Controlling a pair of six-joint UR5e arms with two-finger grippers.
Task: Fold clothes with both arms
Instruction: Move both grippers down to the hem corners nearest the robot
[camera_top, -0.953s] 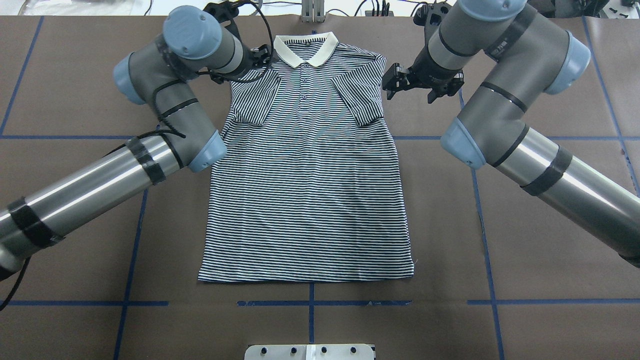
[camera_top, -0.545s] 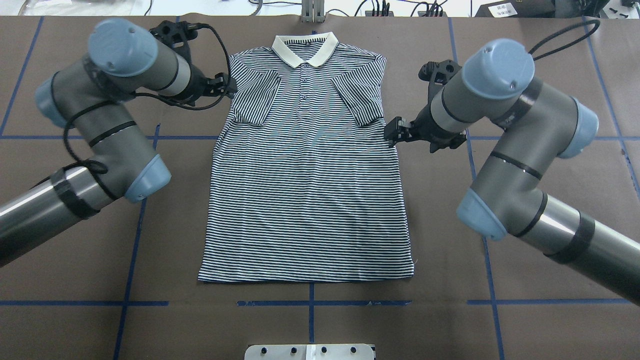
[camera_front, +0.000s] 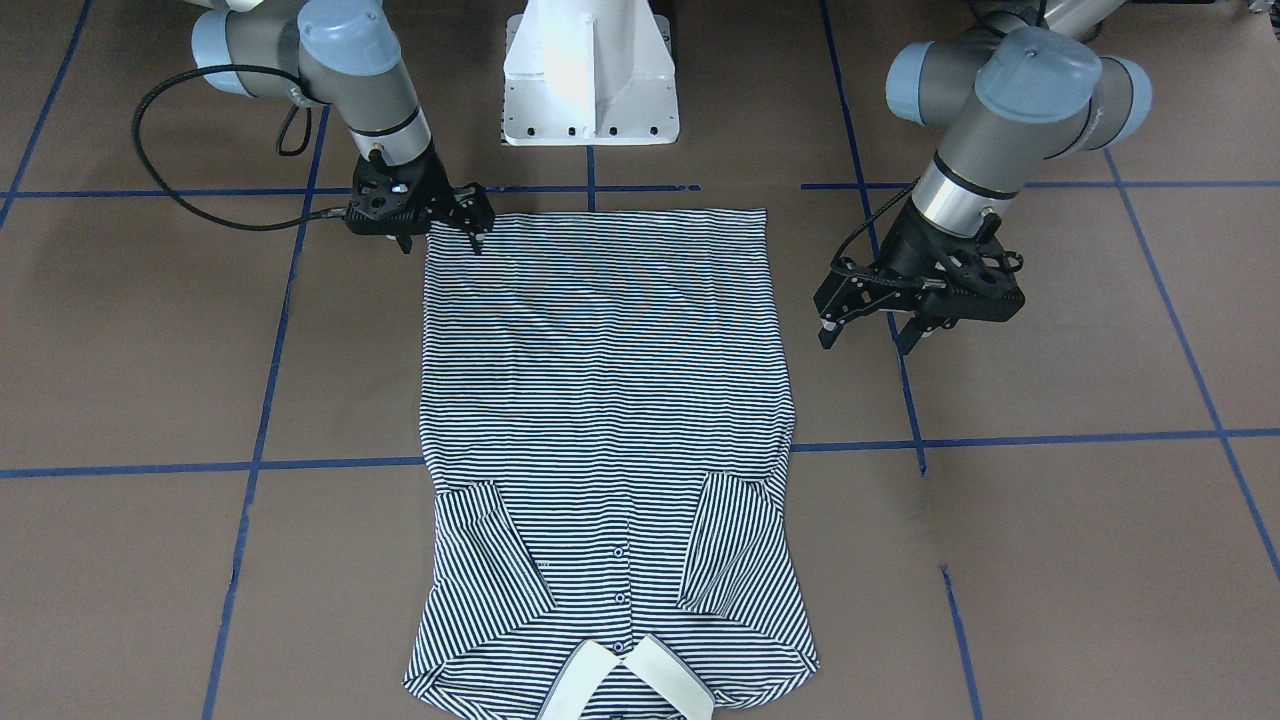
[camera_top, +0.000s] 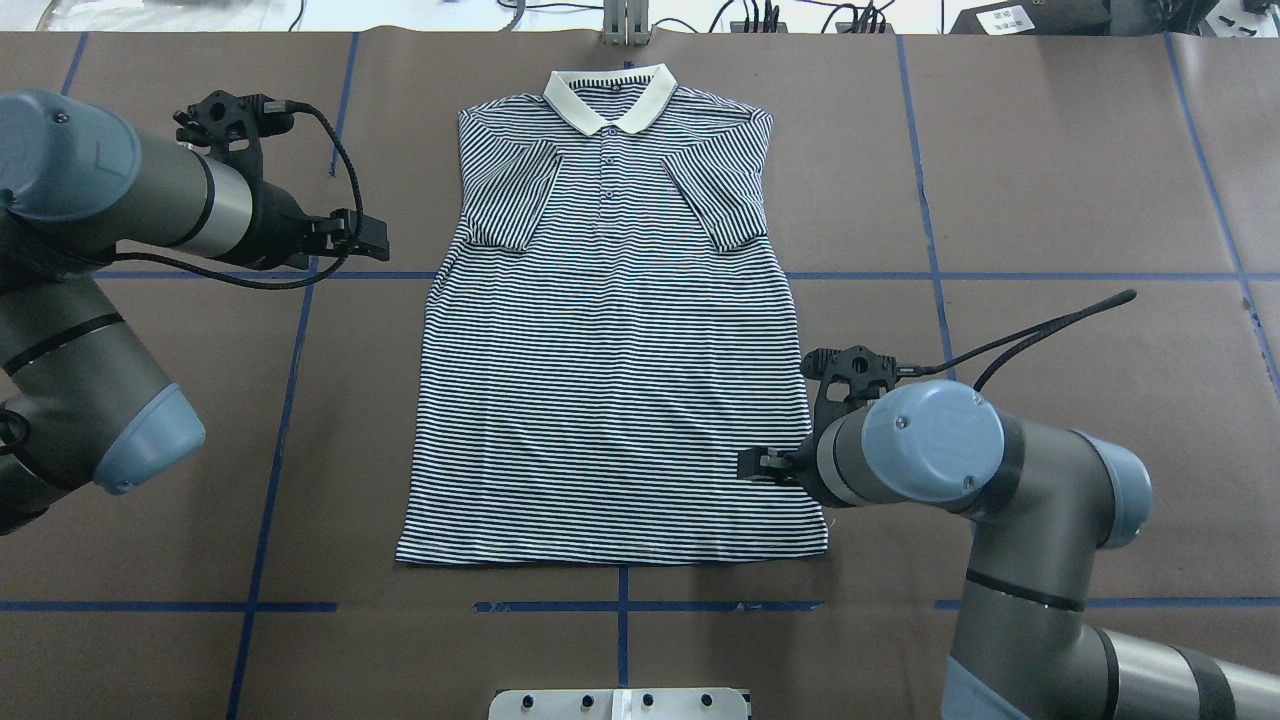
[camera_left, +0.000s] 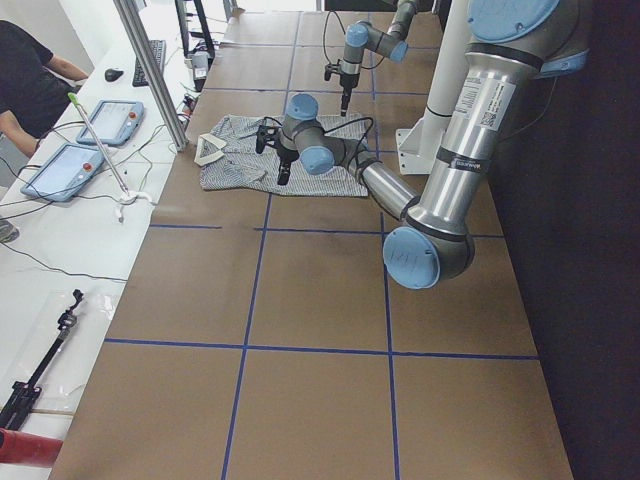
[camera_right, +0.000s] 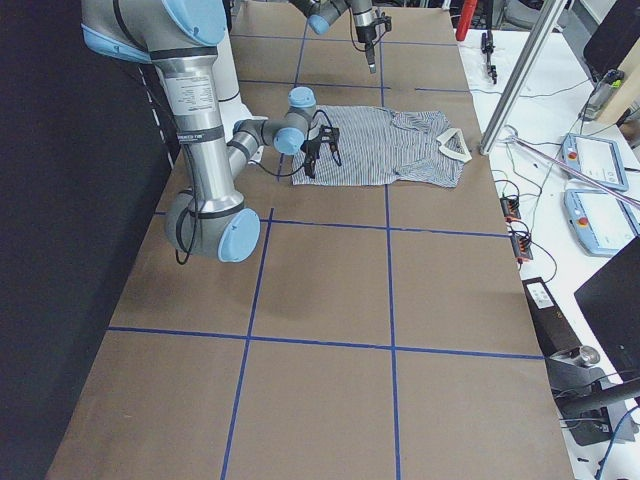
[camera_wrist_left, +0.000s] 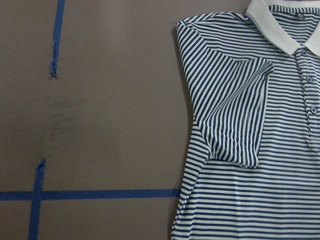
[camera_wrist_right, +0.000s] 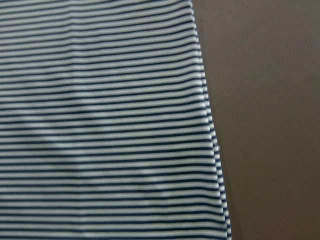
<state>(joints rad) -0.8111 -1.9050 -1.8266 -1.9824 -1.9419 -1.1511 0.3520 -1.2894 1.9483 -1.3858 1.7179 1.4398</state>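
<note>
The brown paper-covered desk (camera_top: 1050, 150), crossed by blue tape lines, carries everything. The grey metal jointed left arm (camera_top: 100, 200) with light-blue joint caps comes in on the robot's left of the shirt. It trails a black cable. The matching grey right arm (camera_top: 930, 455) comes in on the shirt's other side.

The short-sleeved polo shirt (camera_top: 615, 380) with thin navy-and-white stripes lies flat and front up in the middle of the desk. Its hem is toward the robot and both sleeves are folded in over the chest.

The left jaws stand spread apart and hold nothing. They hang over bare desk beside the shirt's left edge, level with the folded sleeve and clear of the cloth.

The right jaws are also parted and grip nothing. They sit at the shirt's right side edge, close to the hem corner. They do not touch the cloth.

The plain white collar (camera_top: 608, 100) lies at the shirt's far end, above the small buttoned placket (camera_top: 606, 175).
</note>
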